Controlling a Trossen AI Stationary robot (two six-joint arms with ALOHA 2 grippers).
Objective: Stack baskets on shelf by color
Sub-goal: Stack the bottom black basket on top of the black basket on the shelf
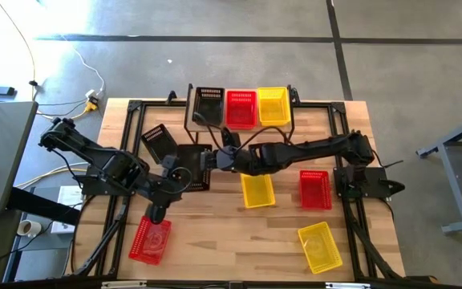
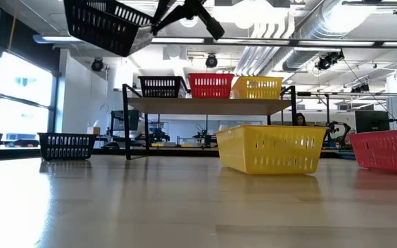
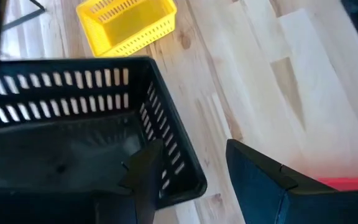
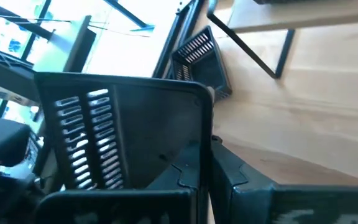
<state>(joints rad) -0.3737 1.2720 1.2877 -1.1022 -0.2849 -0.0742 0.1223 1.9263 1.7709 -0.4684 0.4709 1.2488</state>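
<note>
— What does the right gripper (image 1: 208, 159) have?

— It is clamped tight on one wall of the lifted black basket (image 2: 102, 24), just left of the table's centre as seen from above. From table height that basket hangs tilted in the air, clear of the tabletop (image 1: 215, 241).

— And the left gripper (image 1: 181, 173)?

— It sits close by, at about eight o'clock from the right one, with its claw partly open. Its own camera shows one of its fingers (image 3: 143, 180) over the inside of the basket and the other outside the wall. Whether either touches the mesh cannot be told.

— Where is the shelf (image 2: 205, 105)?

— At twelve o'clock on the table. A row of three stands on it, left to right from above: the black basket on the shelf (image 1: 208, 104), the red basket on the shelf (image 1: 241, 108) and the yellow basket on the shelf (image 1: 273, 106).

— And the others?

— The loose black basket (image 1: 159, 138) lies skewed at ten o'clock, beside the shelf's left legs. The middle yellow basket (image 1: 257, 190) sits just right of centre, with the right-hand red basket (image 1: 315, 189) at three o'clock. The front yellow basket (image 1: 320, 246) is at five o'clock, and the front red basket (image 1: 151, 239) is at seven.
</note>
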